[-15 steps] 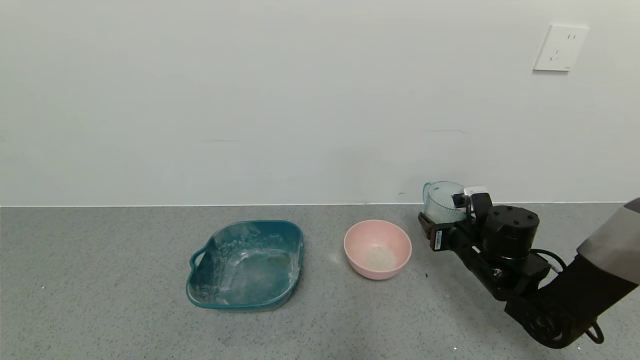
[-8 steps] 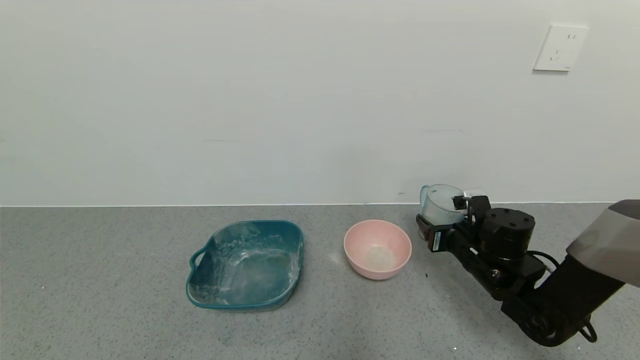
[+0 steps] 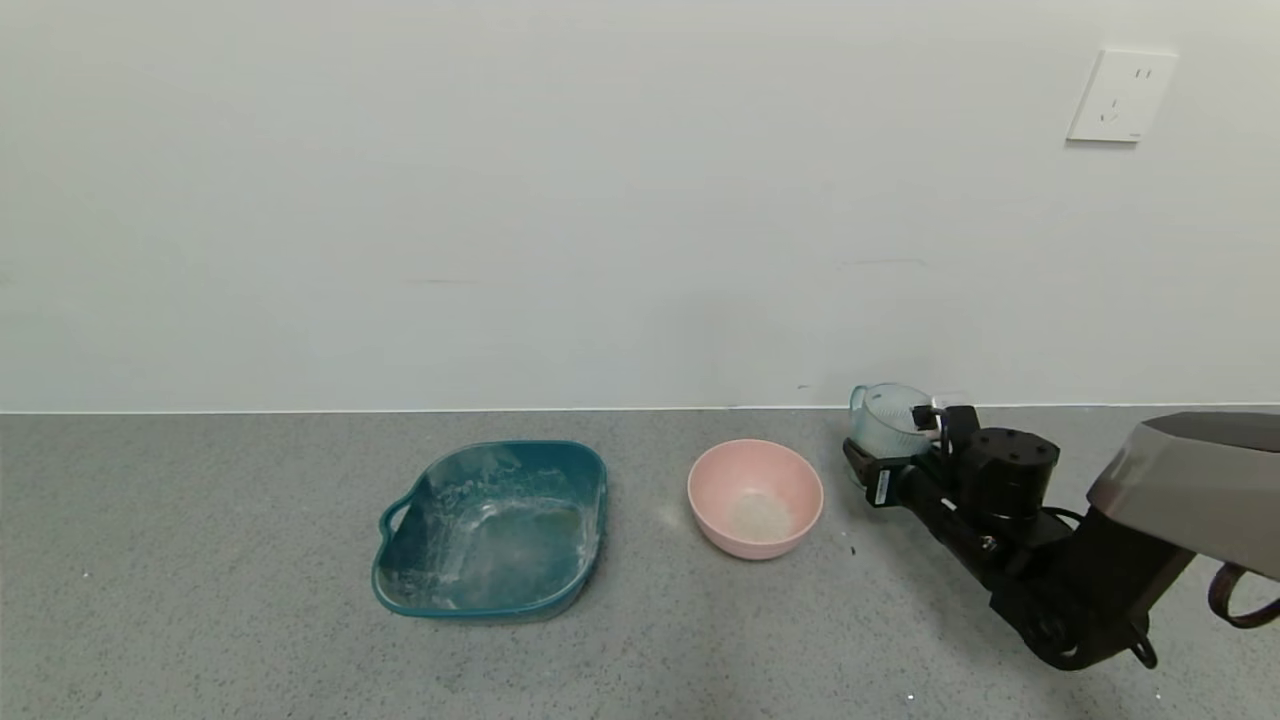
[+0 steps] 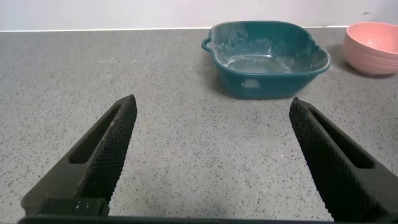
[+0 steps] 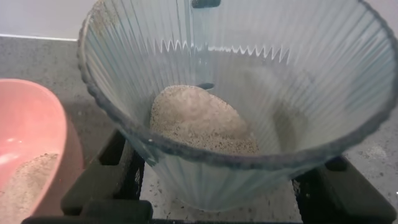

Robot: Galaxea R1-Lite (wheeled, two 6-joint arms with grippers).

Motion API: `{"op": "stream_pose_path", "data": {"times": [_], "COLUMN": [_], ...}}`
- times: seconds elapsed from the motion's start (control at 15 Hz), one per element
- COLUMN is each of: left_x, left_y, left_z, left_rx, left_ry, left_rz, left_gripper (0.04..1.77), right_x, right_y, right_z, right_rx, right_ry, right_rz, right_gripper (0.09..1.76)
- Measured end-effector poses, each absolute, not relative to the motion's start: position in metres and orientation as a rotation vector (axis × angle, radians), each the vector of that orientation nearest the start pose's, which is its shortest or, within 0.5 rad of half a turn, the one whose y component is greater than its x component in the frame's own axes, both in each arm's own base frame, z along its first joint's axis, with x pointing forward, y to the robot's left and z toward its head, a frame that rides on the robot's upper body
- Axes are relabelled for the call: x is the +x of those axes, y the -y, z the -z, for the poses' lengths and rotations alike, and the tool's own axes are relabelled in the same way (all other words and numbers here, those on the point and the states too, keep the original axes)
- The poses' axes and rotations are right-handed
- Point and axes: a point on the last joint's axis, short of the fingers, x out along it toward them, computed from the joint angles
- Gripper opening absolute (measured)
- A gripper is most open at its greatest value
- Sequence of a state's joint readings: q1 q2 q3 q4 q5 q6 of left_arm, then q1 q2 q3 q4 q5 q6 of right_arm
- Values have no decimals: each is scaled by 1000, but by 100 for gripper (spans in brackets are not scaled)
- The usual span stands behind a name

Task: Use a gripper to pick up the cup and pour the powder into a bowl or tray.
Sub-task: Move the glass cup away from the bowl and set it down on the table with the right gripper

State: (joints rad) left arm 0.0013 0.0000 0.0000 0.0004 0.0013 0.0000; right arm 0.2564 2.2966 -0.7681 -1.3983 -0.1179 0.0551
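Note:
My right gripper (image 3: 893,440) is shut on the pale blue-green ribbed cup (image 3: 885,418) low down, close to the wall and right of the pink bowl (image 3: 712,470). In the right wrist view the cup (image 5: 261,56) stands upright between the black fingers (image 5: 118,171), with a heap of off-white powder (image 5: 199,118) in its bottom. The bowl's rim (image 5: 37,118) shows beside it. A little powder (image 3: 758,515) lies in the bowl. My left gripper (image 4: 211,102) is open and empty over bare table top, out of the head view.
A teal squarish tray (image 3: 590,500) with a handle and white powder smears sits left of the bowl; it also shows in the left wrist view (image 4: 267,84), with the bowl (image 4: 373,46) beyond. The wall runs close behind the cup, with an outlet (image 3: 1120,95).
My right gripper has moved down and back toward the wall with the cup in it. The bowl and tray have not moved.

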Motion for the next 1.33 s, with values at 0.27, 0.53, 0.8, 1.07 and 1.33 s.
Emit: {"op": "stream_pose_path", "data": {"times": [0.27,0.53,0.8,1.07,1.33], "left_x": [-23,-23,-23,-23,-23], "left_y": [0,0,0,0,0], "left_z": [-75,-75,-75,-75,-75], "left_rx": [0,0,0,0,0], "left_ry": [0,0,0,0,0], "left_rz": [-2,-3,-3,-3,-3], "left_gripper": [176,176,176,176,176], "right_x": [385,393,398,399,397], "right_y": [-81,-71,-67,-65,-65], "right_z": [-23,-15,-8,-6,-7], "right_rx": [33,2,1,5,9], "right_ry": [-152,-149,-142,-135,-131], "right_rz": [-129,-106,-95,-108,-127], "right_gripper": [134,134,134,134,150]}}
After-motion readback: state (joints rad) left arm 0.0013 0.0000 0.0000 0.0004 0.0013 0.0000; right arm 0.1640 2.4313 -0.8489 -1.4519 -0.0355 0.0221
